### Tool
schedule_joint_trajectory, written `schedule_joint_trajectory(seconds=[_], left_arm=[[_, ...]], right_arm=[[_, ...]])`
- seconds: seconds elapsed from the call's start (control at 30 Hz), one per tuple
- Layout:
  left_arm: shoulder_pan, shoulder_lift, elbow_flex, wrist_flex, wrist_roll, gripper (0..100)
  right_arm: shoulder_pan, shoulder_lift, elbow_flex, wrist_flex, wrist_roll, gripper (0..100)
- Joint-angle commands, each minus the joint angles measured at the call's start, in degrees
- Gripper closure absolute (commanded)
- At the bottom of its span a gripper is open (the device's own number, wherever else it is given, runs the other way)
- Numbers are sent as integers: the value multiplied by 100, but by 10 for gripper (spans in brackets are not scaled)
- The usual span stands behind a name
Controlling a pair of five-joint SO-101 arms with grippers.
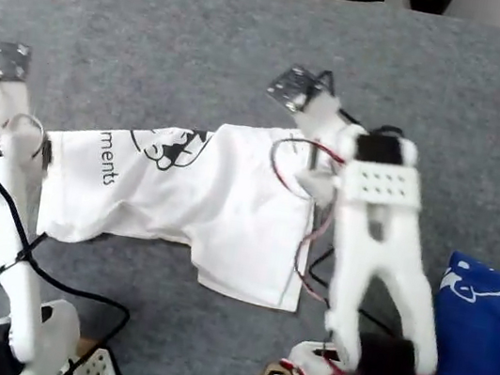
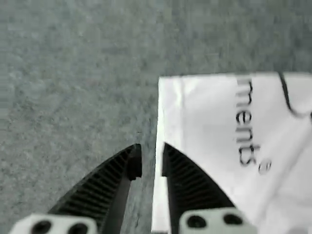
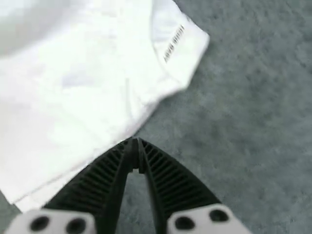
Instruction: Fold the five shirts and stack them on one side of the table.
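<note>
The white shirt (image 1: 219,202) lies across the middle of the counter (image 1: 161,31). It is spread wide, with the printed end toward my left arm and the sleeve end toward my right. It is flat but not square, and the near edge steps down into a loose flap, so I judge the fold only partly made.

My left tool (image 2: 152,158) sits at the printed end. Its jaws are a narrow gap apart and straddle the straight edge, one over cloth and one over bare counter, with a strip of hem in the gap. That placement fits a pinch on the hem, so the end can be lifted and carried over.

My right tool (image 3: 134,146) is at the opposite edge, near the sleeve with its small label. Its tips are closed together right where the cloth meets the counter. I cannot tell whether any fabric is caught between them. With a tool at each end, the shirt could be raised evenly instead of dragged.

A folded blue shirt (image 1: 485,325) rests at the counter's right side, well apart from the white one. I take that as the top of the stack.
</note>
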Motion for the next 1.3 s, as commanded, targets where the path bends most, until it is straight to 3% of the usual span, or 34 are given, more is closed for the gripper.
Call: schedule_joint_trajectory(seconds=[0.0,0.23,0.47,0.8,0.93,1.27], left_arm=[[545,356,-44,-818,1011,974],[800,1991,-369,-1670,1591,980],[782,3495,-1266,-1670,1591,980],[730,3864,-1811,-1670,1538,980],[598,4075,-2022,-1670,1134,980],[246,4664,-2840,-1662,1064,980]], right_arm=[[-470,708,-840,-105,-273,990],[-488,2642,-2475,18,-545,990],[-497,4268,-4470,633,-545,991],[-330,6721,-7802,2004,-501,990],[-22,7556,-8980,2479,-501,990],[374,8207,-10484,3007,26,990]])
